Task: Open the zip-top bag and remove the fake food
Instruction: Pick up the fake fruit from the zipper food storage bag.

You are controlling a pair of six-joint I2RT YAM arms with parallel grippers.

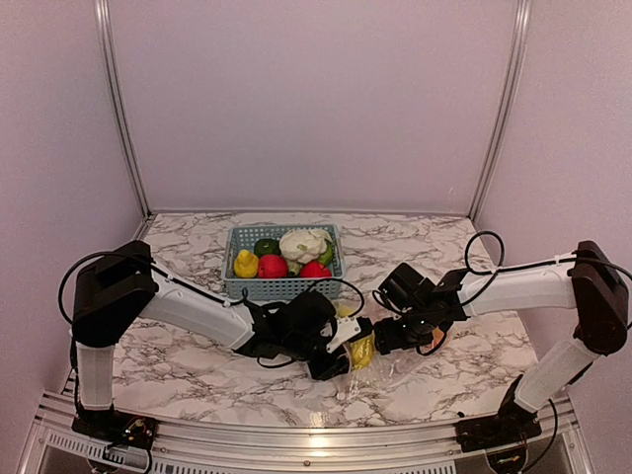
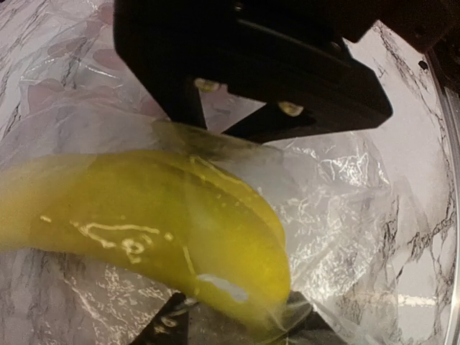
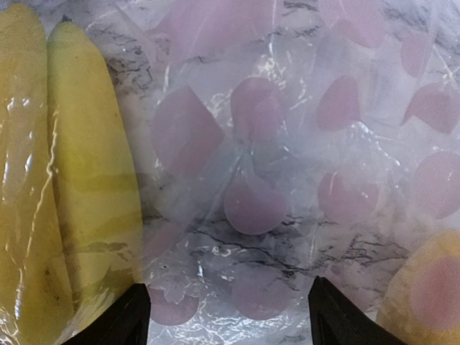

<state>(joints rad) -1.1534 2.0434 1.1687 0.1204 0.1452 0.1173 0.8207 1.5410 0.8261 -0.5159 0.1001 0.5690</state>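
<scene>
Left gripper point(image 1: 346, 357) and bananas point(image 1: 361, 351) are seen from above, near the basket point(image 1: 284, 288) holding fake food point(image 1: 272, 265). At its wrist, bagged bananas, not yet removed, are bracketed by the jaws; grip unconfirmed. Right gripper point(image 3: 230, 316) is spread over the zip-top bag point(image 3: 251, 201).

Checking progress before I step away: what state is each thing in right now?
zip-top bag: crumpled, food inside; zipper not visible.
bananas: inside the bag, between the left tool's fingers.
left tool: straddling the bananas; firm grip unclear.
right tool: open, over the bag.
blue basket: upright, filled with toy food.
</scene>
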